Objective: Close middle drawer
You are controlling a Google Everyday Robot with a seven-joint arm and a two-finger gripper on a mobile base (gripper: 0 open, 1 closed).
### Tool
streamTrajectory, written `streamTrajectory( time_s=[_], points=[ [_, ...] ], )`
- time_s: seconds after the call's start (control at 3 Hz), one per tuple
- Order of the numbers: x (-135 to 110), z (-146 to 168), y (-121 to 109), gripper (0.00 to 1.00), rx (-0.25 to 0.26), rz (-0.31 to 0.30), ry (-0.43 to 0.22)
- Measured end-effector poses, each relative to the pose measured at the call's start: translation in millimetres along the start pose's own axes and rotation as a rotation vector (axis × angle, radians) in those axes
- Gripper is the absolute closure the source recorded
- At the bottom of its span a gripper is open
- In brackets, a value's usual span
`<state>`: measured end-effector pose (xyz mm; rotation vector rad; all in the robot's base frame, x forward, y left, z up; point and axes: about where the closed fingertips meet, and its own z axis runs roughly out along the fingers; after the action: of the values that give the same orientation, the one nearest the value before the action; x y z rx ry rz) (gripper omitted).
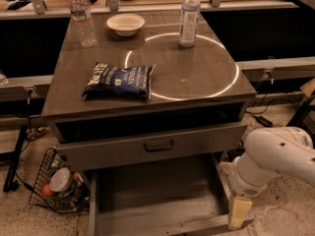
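Observation:
The middle drawer is a wide, shallow grey box pulled far out at the bottom of the cabinet. Its inside is bare, and its low front panel lies at the bottom edge of the view with the handle hidden. My gripper hangs from the white arm at the drawer's front right corner, beside the right wall and with a finger in front of or over the front panel's right end. I cannot tell if it touches the drawer.
Above is a taller-fronted grey drawer with a black handle, slightly out. The cabinet top holds a chip bag, a bowl and two water bottles. A wire basket sits on the floor at the left.

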<state>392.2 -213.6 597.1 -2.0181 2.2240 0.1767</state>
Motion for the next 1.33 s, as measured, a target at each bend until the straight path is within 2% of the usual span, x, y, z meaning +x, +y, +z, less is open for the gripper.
streamTrajectory(
  time_s=[0.33, 0.67, 1.33],
  points=[
    [-1.7, 38.9, 7.3, 0.0, -0.002, 0.013, -0.024],
    [-8.7, 85.4, 5.1, 0.0, 0.033, -0.01, -0.06],
    [-19.6, 141.2, -3.2, 0.0, 0.073, -0.082, -0.106]
  ],
)
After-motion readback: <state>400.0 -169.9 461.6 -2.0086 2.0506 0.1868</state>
